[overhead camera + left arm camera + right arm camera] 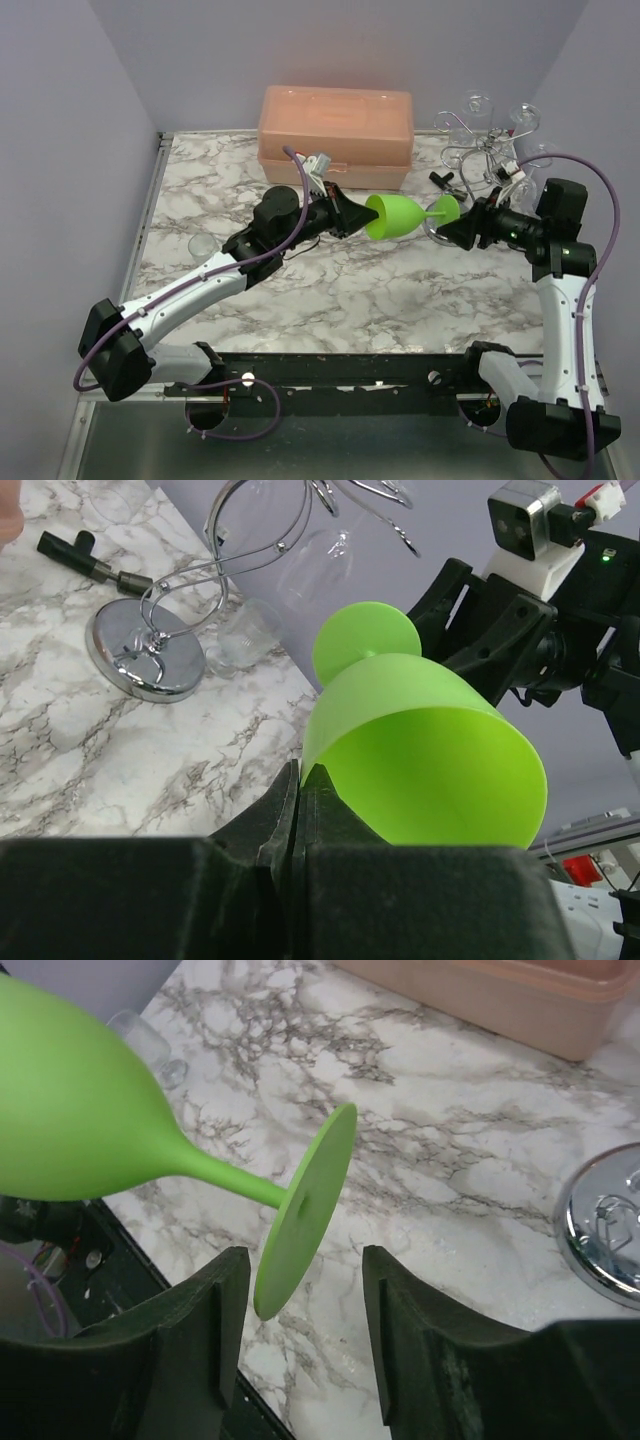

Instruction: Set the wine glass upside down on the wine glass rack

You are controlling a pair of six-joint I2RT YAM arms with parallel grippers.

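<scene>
A green wine glass (395, 216) hangs on its side above the middle of the table, bowl to the left and foot to the right. My left gripper (355, 213) is shut on the rim of the bowl (420, 750); its jaws (302, 775) pinch the thin wall. My right gripper (440, 228) is open, its two fingers on either side of the glass's round foot (305, 1210) with a gap on each side (305, 1260). The silver wine glass rack (490, 150) stands at the back right, its shiny round base (145, 650) (605, 1225) on the marble.
A peach plastic box (335, 135) sits at the back centre. Clear glasses (478, 105) hang on the rack. A small clear glass (200, 245) stands on the left side of the table, another (245, 635) by the rack's base. A black tool (85, 560) lies near the rack.
</scene>
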